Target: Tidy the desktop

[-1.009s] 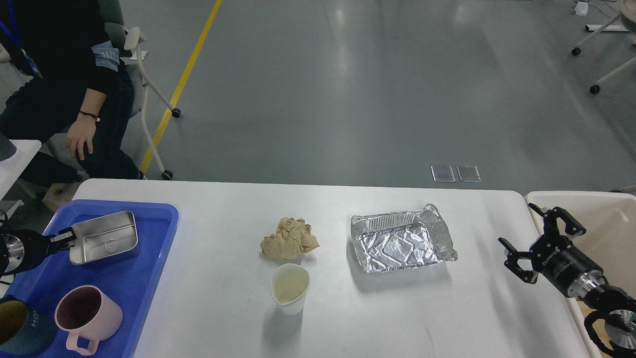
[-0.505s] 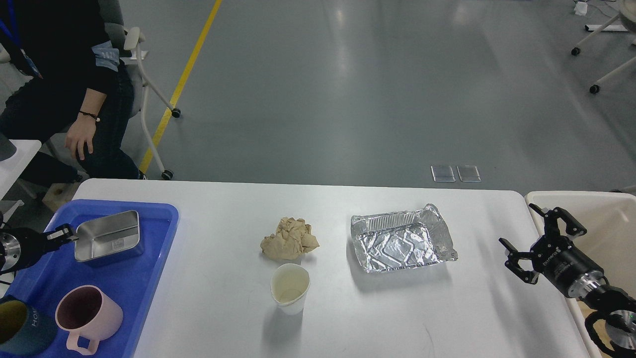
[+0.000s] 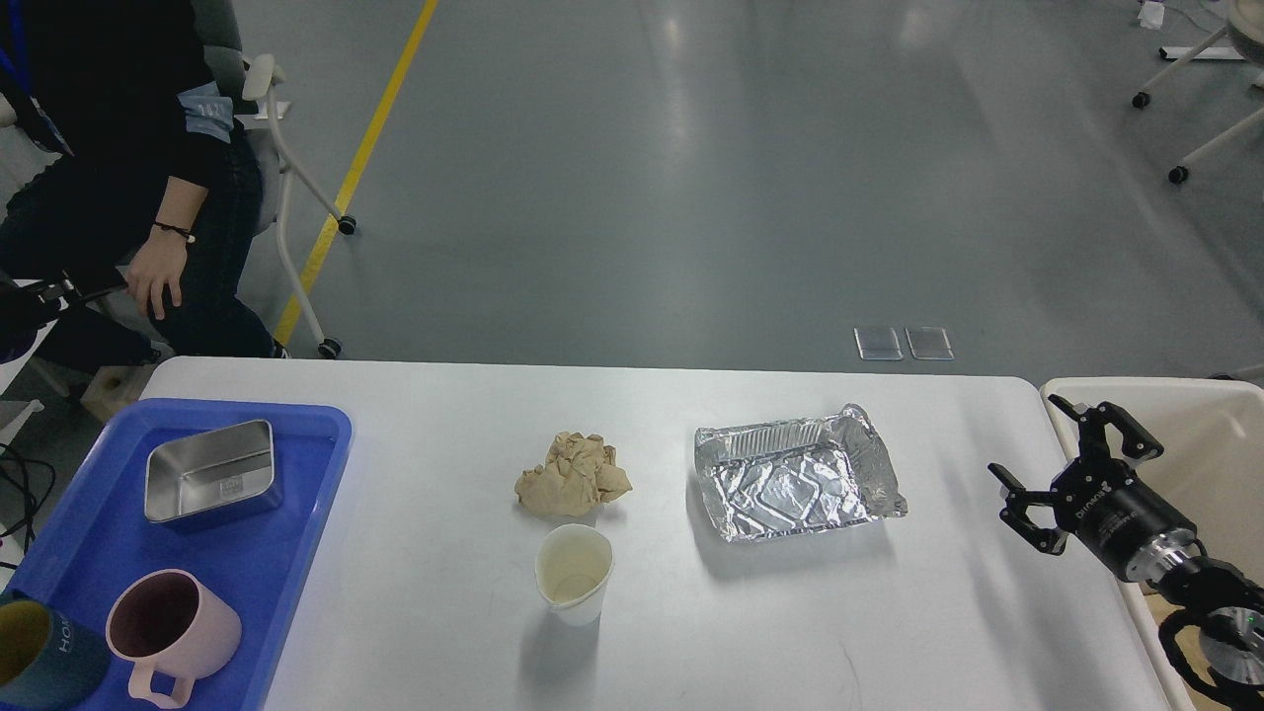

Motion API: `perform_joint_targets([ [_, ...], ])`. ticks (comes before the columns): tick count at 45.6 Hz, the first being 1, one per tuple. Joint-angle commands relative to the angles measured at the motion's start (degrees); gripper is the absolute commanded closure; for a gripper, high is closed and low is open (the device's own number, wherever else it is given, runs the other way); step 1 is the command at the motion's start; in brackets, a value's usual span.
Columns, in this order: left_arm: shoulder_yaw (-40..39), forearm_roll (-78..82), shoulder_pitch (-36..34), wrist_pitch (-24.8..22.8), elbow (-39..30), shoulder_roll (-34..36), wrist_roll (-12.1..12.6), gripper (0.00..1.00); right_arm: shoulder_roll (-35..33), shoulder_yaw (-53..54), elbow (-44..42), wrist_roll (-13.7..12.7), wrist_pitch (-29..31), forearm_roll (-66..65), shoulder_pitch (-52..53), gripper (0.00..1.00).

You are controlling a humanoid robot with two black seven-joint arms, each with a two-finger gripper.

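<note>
Letters "HO" show white on the dark teal mug point(image 3: 39, 657); the right gripper's point(image 3: 1066, 469) lettering is unreadable.

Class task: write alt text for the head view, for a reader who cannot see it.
A white desktop holds crumpled brown paper, a paper cup and a foil tray. A blue tray on its left carries a steel tin and mugs; the right gripper hovers open.
</note>
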Motion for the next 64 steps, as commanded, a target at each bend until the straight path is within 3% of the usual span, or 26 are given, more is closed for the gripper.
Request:
perform_joint_targets([
  [1, -0.1, -0.7, 0.3, 8.7, 0.0, -0.7, -0.3, 0.02, 0.0, 0.0, 0.1, -0.1, 0.0, 0.0, 0.0, 0.00],
  [6, -0.2, -0.8, 0.4, 11.7, 0.0, -1.9, -1.2, 0.02, 0.0, 0.0, 0.2, -0.1, 0.0, -0.1, 0.0, 0.00],
  [9, -0.1, -0.8, 0.4, 12.3, 0.0, -2.7, -3.5, 0.02, 0.0, 0.0, 0.2, -0.1, 0.0, 0.0, 0.1, 0.00],
  [12, -0.3, -1.0, 0.3, 12.6, 0.0, -3.6, -7.2, 0.02, 0.0, 0.0, 0.2, -0.1, 0.1, 0.0, 0.1, 0.00],
  [13, -1.1, -2.6, 0.1, 12.7, -0.1, -4.4, -10.4, 0.02, 0.0, 0.0, 0.2, -0.1, 0.0, 0.0, 0.1, 0.00],
  [17, -7.2, -10.9, 0.5, 12.1, -0.1, -6.2, -18.5, 0.02, -0.3, -0.1, 0.1, -0.2, 0.0, 0.0, 0.0, 0.00],
  [20, -9.9, -15.2, 0.5, 12.3, -0.1, -6.3, -21.6, 0.02, -0.3, -0.1, 0.2, -0.2, 0.0, -0.1, -0.1, 0.00],
  [26, -16.2, -22.5, 0.3, 11.6, -0.4, -8.2, -21.7, 0.02, -0.4, -0.1, 0.2, -0.2, 0.0, 0.0, 0.0, 0.00],
  [39, -45.4, -29.1, 4.7, 11.7, -0.6, -16.1, -21.1, 0.02, -0.1, -0.1, 0.2, -0.2, 0.0, 0.0, 0.3, 0.00],
  [51, -52.3, -29.6, 9.3, 9.3, -0.8, -25.9, -20.0, 0.02, -0.1, -0.1, 0.2, -0.2, 0.0, 0.0, 0.3, 0.00],
  [55, -55.3, -29.7, 11.1, 6.6, -0.8, -27.9, -19.9, 0.02, -0.2, -0.1, 0.2, -0.2, 0.1, 0.0, 0.3, 0.00],
  [60, -63.1, -30.2, 12.7, -0.7, -0.9, -30.2, -19.5, 0.02, 0.0, 0.0, 0.2, -0.2, 0.1, 0.0, 0.2, 0.00],
  [64, -64.4, -30.2, 13.7, -2.6, -1.0, -32.1, -19.5, 0.02, 0.1, 0.1, 0.2, -0.2, 0.1, 0.0, 0.2, 0.00],
])
